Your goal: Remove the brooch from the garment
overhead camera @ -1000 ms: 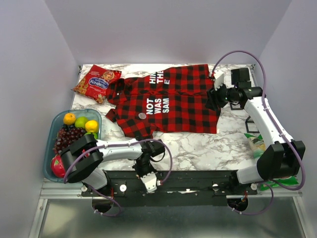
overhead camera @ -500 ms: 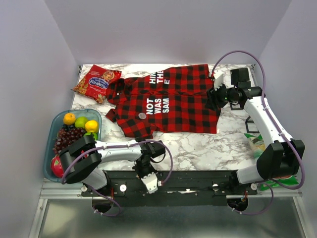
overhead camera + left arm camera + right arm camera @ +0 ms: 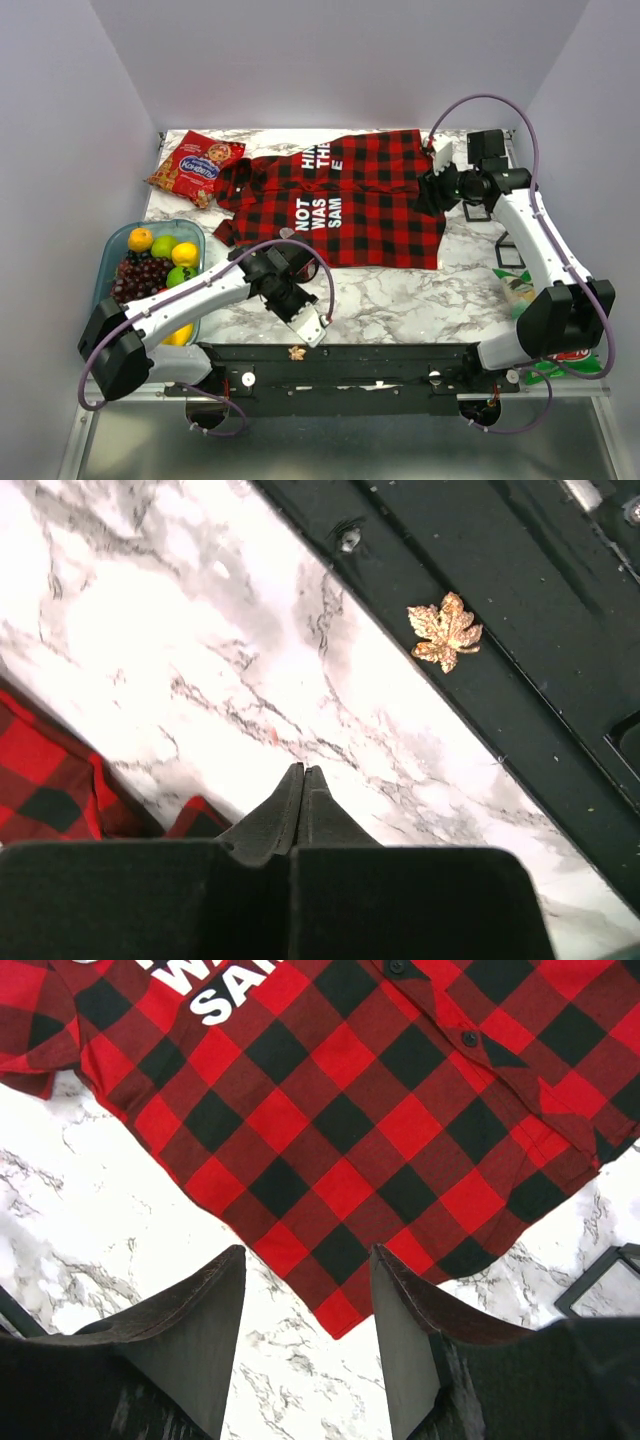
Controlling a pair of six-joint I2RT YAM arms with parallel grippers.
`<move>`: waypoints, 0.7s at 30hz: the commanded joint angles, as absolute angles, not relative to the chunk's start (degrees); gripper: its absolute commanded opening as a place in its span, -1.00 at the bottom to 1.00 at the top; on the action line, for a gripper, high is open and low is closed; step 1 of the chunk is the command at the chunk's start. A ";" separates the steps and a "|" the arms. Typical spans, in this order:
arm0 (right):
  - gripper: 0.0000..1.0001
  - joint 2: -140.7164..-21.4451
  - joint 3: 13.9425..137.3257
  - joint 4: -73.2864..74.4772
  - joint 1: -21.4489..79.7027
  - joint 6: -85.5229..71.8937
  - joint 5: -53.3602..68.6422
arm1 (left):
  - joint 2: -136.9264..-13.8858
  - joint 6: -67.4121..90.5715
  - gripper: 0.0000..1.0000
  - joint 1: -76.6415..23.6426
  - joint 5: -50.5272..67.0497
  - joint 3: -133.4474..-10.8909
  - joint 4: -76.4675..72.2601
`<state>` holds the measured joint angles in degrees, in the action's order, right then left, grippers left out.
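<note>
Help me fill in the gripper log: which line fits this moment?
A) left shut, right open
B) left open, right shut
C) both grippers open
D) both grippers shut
A: in its wrist view the left gripper has its fingertips pressed together above the marble table, while the right gripper has its fingers spread wide apart over the hem of the checked shirt.

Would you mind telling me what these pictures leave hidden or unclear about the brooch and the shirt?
Top view: the brooch is only a tiny gold leaf, and its fastening is too small to tell. Only the left wrist view shows it clearly.
Top view: the left arm covers the lower-left hem of the shirt.
Right wrist view: the top edge cuts off the white lettering.
</note>
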<state>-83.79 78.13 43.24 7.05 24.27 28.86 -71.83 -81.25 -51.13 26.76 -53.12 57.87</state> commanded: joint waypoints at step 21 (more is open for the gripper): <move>0.19 -88.77 82.89 49.66 7.12 25.83 27.24 | -85.62 -94.57 -0.13 -37.08 41.31 -59.53 70.58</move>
<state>-90.43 85.89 46.68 7.05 22.61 29.67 -86.67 -84.55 -35.48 37.36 -63.53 64.05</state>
